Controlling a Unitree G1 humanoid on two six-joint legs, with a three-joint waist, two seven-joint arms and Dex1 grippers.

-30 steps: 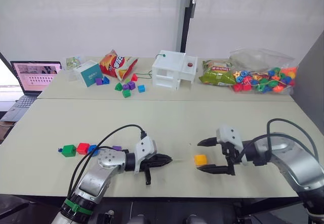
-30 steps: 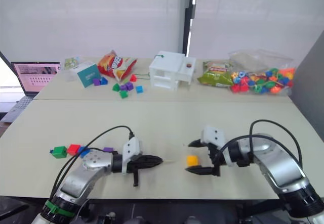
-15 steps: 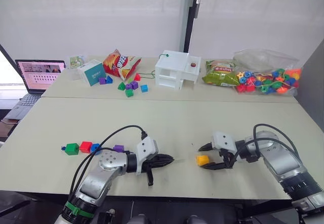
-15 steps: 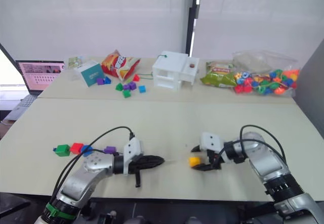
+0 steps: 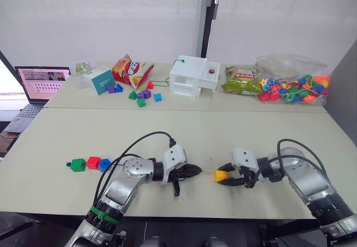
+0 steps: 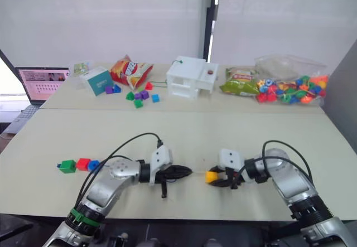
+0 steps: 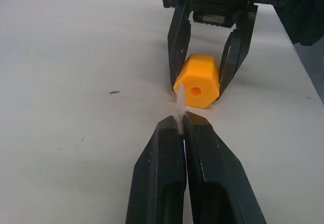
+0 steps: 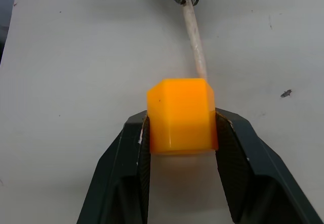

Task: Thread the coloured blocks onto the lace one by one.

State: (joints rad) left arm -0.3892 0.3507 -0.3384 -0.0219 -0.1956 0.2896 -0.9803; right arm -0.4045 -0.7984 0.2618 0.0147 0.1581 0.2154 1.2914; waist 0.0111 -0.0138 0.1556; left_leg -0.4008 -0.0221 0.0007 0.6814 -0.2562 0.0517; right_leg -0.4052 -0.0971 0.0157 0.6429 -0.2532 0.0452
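My right gripper [image 5: 222, 175] is shut on the yellow block [image 5: 221, 175], which rests on the near table; in the right wrist view the block [image 8: 181, 115] sits squeezed between both fingers. My left gripper [image 5: 193, 172] is shut on the lace's pale tip [image 7: 179, 98]. The tip touches the block's face [image 7: 198, 87] just beside its hole. Green [image 5: 78, 164], red [image 5: 93, 162] and blue [image 5: 104, 164] blocks sit in a row on the lace [image 5: 115, 161] at the left.
A laptop stands left of the far table, which holds a teal box [image 5: 100, 80], a crisp bag [image 5: 130, 70], loose small pieces [image 5: 143, 95], a white box [image 5: 193, 77], a green snack bag [image 5: 241, 83] and a bag of multicolour beads [image 5: 291, 85].
My right gripper has closed from wide open onto the yellow block. My left gripper has moved right, bringing the lace tip up to the block. The camera also shifted.
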